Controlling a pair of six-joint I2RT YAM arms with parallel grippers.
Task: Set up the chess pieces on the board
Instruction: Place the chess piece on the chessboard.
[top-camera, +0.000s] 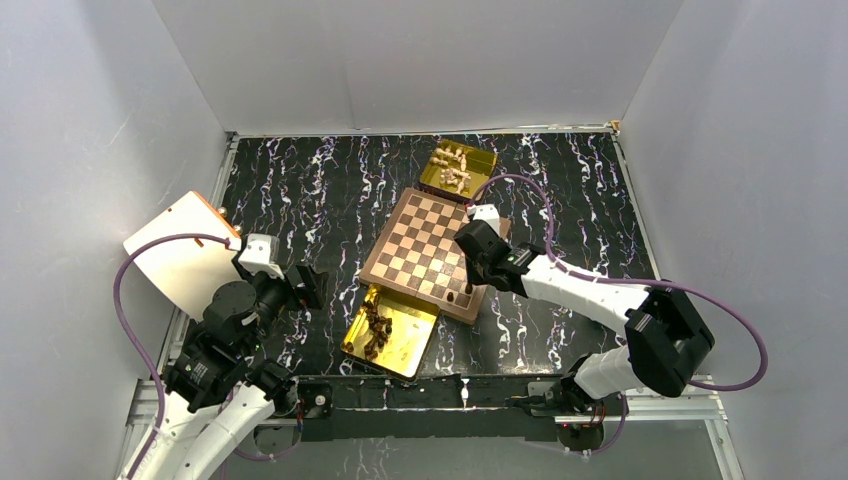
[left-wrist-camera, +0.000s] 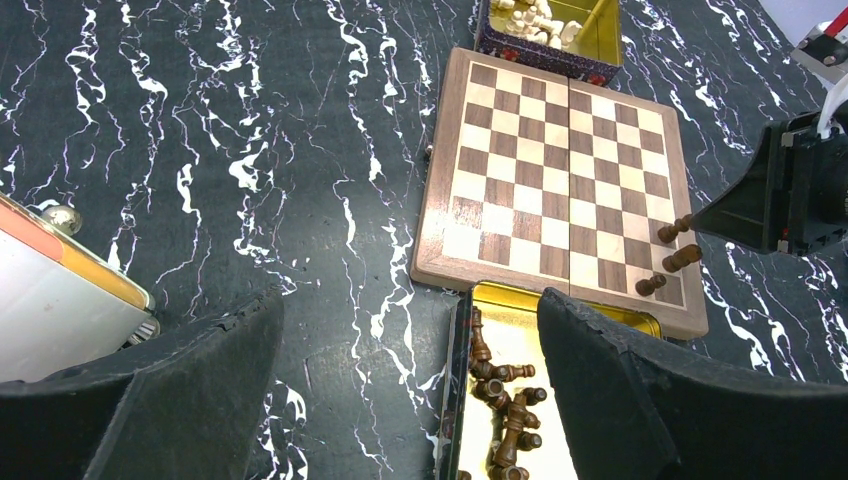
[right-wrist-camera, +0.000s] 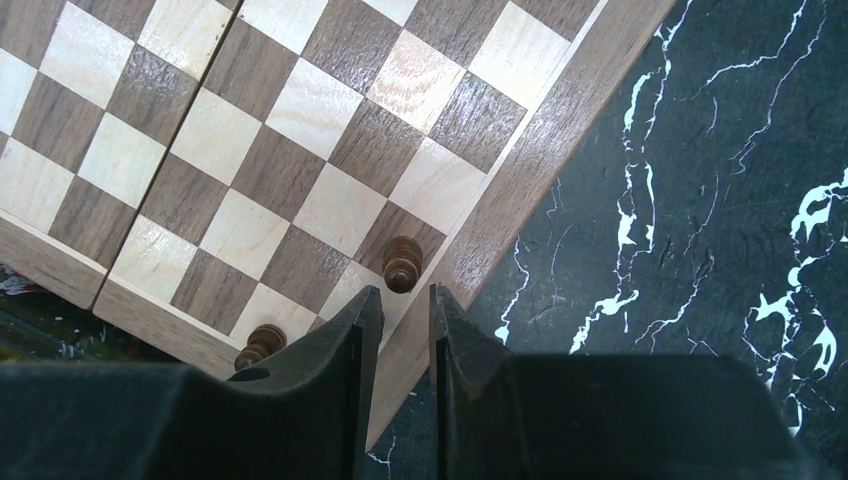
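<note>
Standing around the five o'clock corner of the board (top-camera: 425, 250), three dark brown chess pieces (left-wrist-camera: 682, 258) occupy squares of the outermost rows. They are slim turned wooden men, far narrower than a square. The board is wooden, with dark brown and cream checks, a reddish-brown rim and a seam down its middle. It lies turned at an angle near the middle of the black, white-veined table (top-camera: 300, 190).

The right gripper (right-wrist-camera: 403, 302) hangs over the board's five o'clock corner, its jaws parted by a narrow slit with nothing between them. One dark piece stands just past its fingertips (right-wrist-camera: 365, 305).

A gold tray (top-camera: 412, 335) lies against the board's seven o'clock side and holds a heap of dark pieces (left-wrist-camera: 505, 400) lying down. A second gold tray (top-camera: 482, 165) at twelve o'clock holds the cream pieces (top-camera: 455, 172).

The left gripper (left-wrist-camera: 410, 400) hovers well apart at nine o'clock, spread wide and empty, near a white panel (top-camera: 175, 255) with an orange edge.
</note>
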